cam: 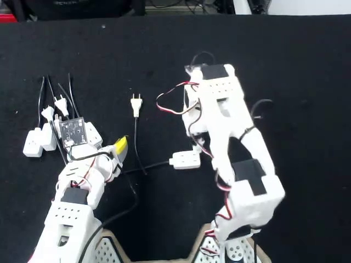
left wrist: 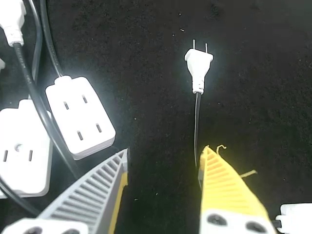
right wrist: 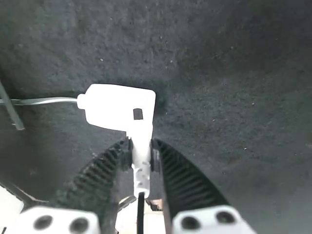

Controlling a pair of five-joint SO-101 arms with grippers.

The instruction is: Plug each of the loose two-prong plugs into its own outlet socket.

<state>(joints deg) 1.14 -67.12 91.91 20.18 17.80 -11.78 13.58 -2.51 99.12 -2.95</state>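
Note:
A loose white two-prong plug (cam: 136,103) lies on the black table, prongs pointing away from the arms; it is also the white plug (left wrist: 198,63) ahead of my left gripper. The plug's thin cord (left wrist: 196,126) runs back to the yellow finger (left wrist: 226,190). My left gripper (left wrist: 163,156) is open just short of the plug, with nothing between its fingers. A white outlet socket (cam: 185,159) sits mid-table on a black cord. My right gripper (right wrist: 141,146) is shut on another white plug, at the outlet socket (right wrist: 119,109).
Several white outlet blocks (cam: 38,141) and two more plugs (cam: 55,107) with black cords cluster at the left. One two-socket outlet block (left wrist: 80,117) lies right beside the grey finger (left wrist: 97,195). The far edge of the table (cam: 285,60) is bare black cloth.

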